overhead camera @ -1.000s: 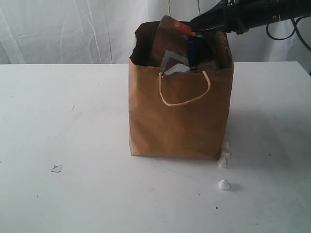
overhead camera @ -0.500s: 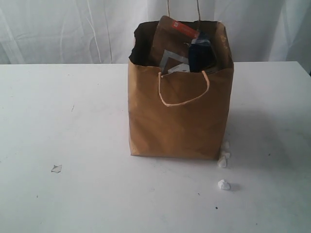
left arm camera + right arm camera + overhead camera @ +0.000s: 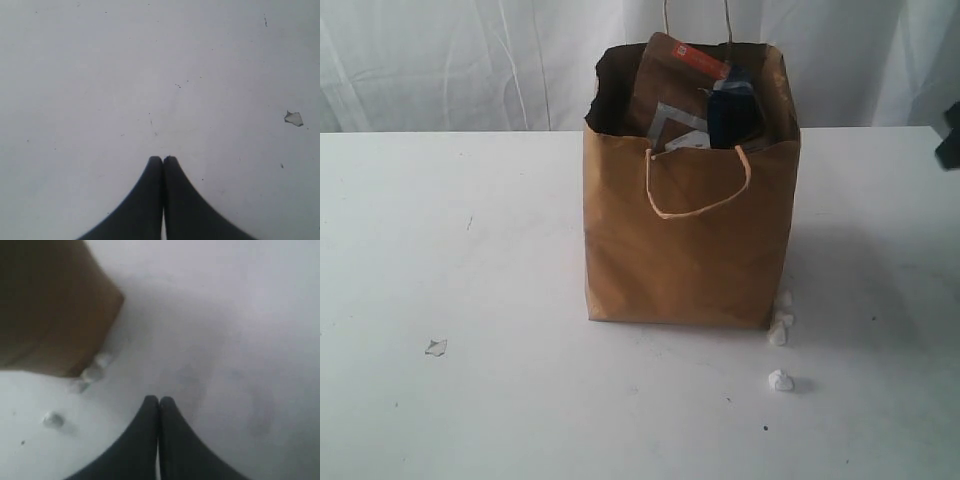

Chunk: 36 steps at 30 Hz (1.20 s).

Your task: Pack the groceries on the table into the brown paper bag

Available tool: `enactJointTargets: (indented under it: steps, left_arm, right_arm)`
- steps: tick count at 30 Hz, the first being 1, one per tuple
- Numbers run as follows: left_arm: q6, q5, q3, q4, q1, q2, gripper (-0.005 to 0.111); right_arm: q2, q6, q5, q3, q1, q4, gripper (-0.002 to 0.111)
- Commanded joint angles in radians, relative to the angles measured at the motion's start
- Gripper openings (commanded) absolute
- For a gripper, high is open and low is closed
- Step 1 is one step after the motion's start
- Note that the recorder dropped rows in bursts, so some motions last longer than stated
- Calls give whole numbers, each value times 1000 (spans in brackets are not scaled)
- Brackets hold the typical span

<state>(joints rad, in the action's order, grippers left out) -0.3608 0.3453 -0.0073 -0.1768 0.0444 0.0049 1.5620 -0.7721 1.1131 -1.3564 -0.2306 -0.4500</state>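
Paper bag [image 3: 690,255], boxy matte kraft, holds a glossy foil pouch [image 3: 656,85].

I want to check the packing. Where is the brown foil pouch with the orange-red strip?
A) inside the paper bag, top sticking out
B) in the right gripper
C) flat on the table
A: the brown foil pouch pokes out of the open top of the brown paper bag.

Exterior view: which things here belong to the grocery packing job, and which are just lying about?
Part of the job:
bag
foil pouch, in the bag
dark packet, in the bag
table

Just lying about:
flake
white lumps near the bag's corner
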Motion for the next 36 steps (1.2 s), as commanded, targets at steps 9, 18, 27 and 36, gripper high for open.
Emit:
enactJointTargets:
  steps: [9,18,27,36]
  left_arm:
    - [-1,39,7,0,3,-5,0]
    - [-1,39,7,0,3,-5,0]
    - [-1,39,7,0,3,-5,0]
    - [-1,39,7,0,3,-5,0]
  right_arm:
    - [-154,-132,-297,466,288,-10,3]
    - [-119,-277,-445,617,489,-89,51]
    - [38,-282,-536,636,549,-100,51]
    - [83,-278,-575,636,549,-64,48]
